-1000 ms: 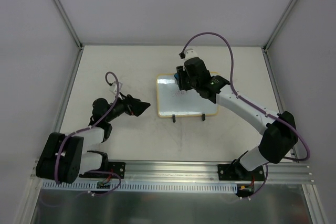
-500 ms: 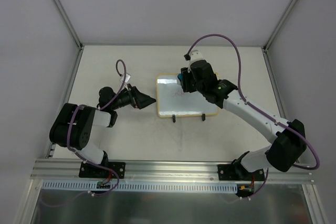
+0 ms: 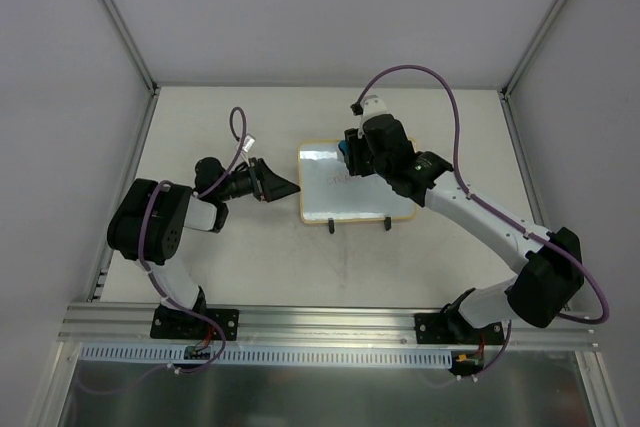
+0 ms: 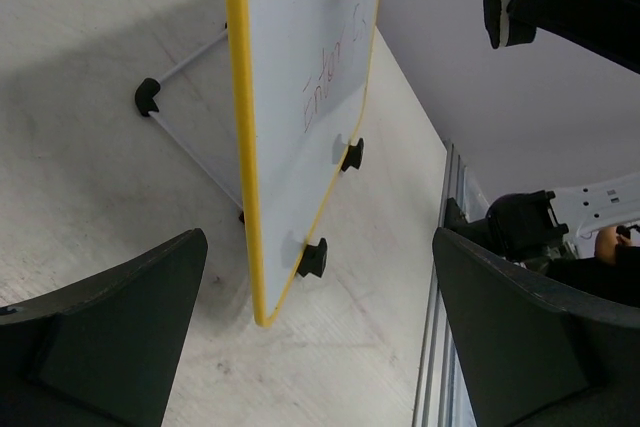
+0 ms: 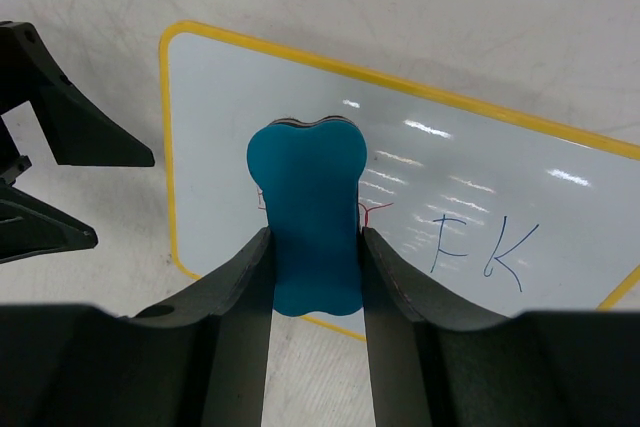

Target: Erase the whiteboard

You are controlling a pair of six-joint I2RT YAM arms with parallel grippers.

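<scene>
Pale tabletop (image 5: pixel 450 7) here, right gripper (image 5: pixel 312 239) clamped on the blue eraser (image 5: pixel 308 177) over the whiteboard (image 5: pixel 450 172) writing (image 5: pixel 482 249), left gripper (image 3: pixel 283 187) wide open at its edge. I'd press flat and wipe across.

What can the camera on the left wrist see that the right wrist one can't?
Only the left wrist: the whiteboard's black feet and the wire stand behind it. Only the right wrist: a clear look at the blue eraser clamped in the right gripper, and blue letters on the whiteboard. Both: the yellow-framed whiteboard with red writing.
</scene>
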